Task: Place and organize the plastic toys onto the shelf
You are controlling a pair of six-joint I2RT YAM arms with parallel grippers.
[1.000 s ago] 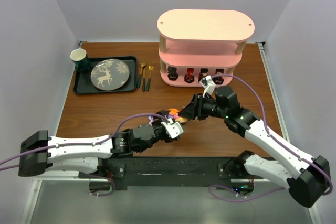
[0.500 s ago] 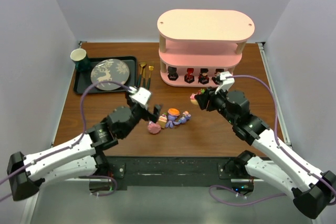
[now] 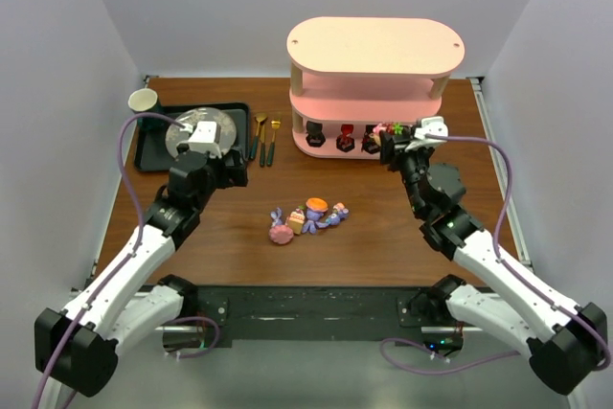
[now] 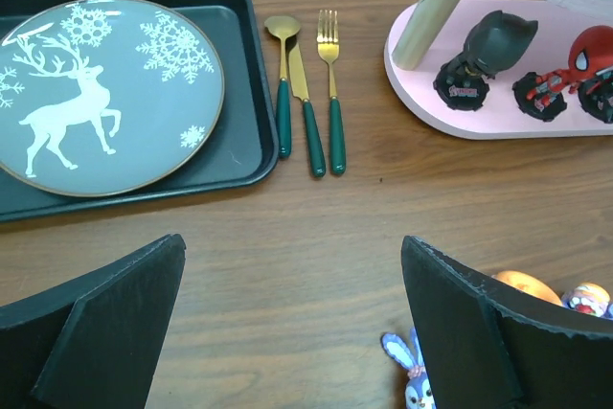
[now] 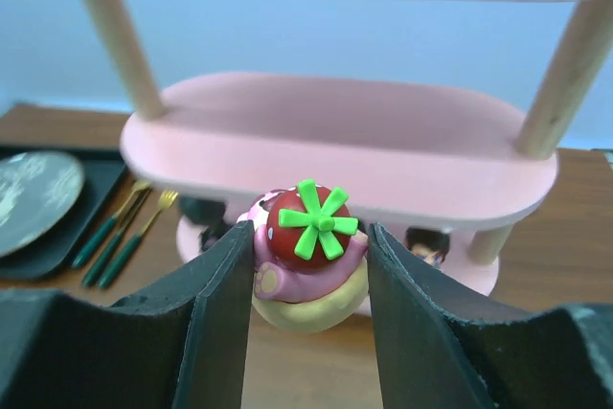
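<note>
Your right gripper, jaws clamping a toy, has reached the shelf. Your left gripper, jaws open, has retreated upper-left. Three dark toys show shelved.

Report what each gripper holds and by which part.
The right gripper clamps the strawberry-topped pink toy by its two sides, one finger against each, strawberry facing the camera. The left gripper is open and holds nothing.

Deer plate on black tray
</note>
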